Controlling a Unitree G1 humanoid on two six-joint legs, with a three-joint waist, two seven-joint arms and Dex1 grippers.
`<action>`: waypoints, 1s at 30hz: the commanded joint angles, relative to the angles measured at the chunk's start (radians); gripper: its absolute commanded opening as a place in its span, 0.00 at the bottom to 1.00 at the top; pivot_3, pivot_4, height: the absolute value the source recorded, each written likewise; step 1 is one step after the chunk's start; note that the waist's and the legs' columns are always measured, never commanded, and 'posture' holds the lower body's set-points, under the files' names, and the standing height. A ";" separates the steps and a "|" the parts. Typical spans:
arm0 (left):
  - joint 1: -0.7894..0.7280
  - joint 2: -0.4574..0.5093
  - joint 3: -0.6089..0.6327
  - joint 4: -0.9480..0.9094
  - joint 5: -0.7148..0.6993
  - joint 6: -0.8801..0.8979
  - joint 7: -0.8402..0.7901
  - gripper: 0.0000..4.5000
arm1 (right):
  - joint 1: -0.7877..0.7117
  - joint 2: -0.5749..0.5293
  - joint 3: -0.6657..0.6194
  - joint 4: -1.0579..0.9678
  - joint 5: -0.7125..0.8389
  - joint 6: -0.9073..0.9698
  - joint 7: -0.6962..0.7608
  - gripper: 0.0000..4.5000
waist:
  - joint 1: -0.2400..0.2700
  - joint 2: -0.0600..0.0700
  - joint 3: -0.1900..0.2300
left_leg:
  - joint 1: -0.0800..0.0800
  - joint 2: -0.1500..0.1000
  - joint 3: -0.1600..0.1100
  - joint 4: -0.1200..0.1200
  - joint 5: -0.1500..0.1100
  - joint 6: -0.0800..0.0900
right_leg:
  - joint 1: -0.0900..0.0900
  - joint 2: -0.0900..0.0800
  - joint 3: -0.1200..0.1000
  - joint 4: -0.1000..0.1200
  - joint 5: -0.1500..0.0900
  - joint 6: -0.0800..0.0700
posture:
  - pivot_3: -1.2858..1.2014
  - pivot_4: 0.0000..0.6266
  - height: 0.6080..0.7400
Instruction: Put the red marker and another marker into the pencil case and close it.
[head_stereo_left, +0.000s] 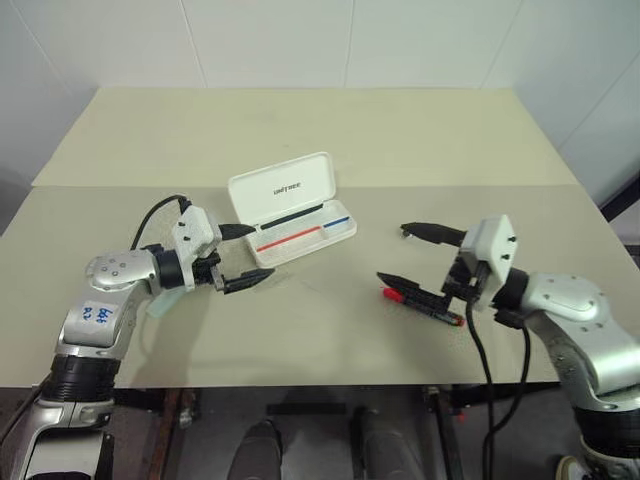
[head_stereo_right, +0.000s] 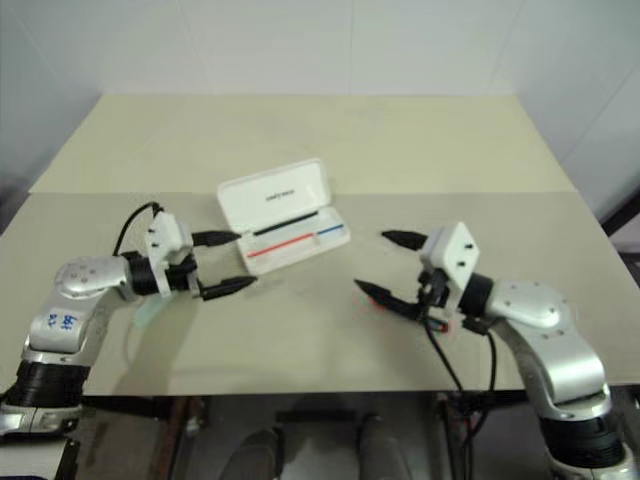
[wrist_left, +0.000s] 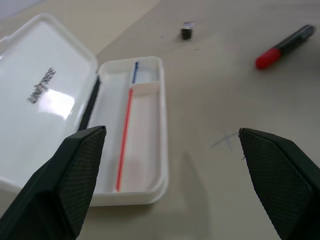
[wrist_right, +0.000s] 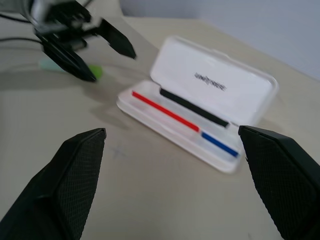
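On the table, your pencil case (head_stereo_left: 290, 208) lies open while both grippers hover spread and empty, so drop your right gripper (head_stereo_left: 405, 254) onto the red marker (head_stereo_left: 424, 305) just beneath it, then fetch another marker (wrist_right: 96, 72).

Even, soft light; right wrist view perhaps slightly blurred.

The open lid of the case (head_stereo_left: 283, 189) carries small dark lettering reading "UNITREE". Blue handwritten marks on the left arm (head_stereo_left: 95, 314) cannot be read.
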 joint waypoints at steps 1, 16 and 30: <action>-0.048 -0.046 -0.041 0.057 0.053 -0.018 0.039 0.91 | -0.011 0.022 0.043 -0.049 -0.010 -0.019 -0.002 1.00 | 0.004 0.000 0.000 | 0.000 0.000 0.000 0.000 0.000 0.000 | 0.000 0.000 0.000 0.000 0.000 0.000 | 0.52 0.24 1.00; -0.214 -0.154 -0.145 0.241 0.182 -0.078 0.054 0.65 | -0.052 0.072 0.060 -0.089 -0.031 0.003 -0.100 1.00 | 0.001 0.000 0.000 | 0.000 0.000 0.000 0.001 0.000 0.000 | 0.000 0.000 0.000 0.002 0.004 0.008 | 0.52 0.24 1.00; -0.247 -0.142 -0.226 0.287 0.286 0.002 0.026 0.65 | -0.054 0.092 0.048 -0.150 -0.030 0.027 -0.176 1.00 | 0.001 -0.001 0.000 | -0.001 0.000 0.000 0.001 0.000 0.000 | 0.000 0.000 0.000 0.001 0.005 0.009 | 0.52 0.24 1.00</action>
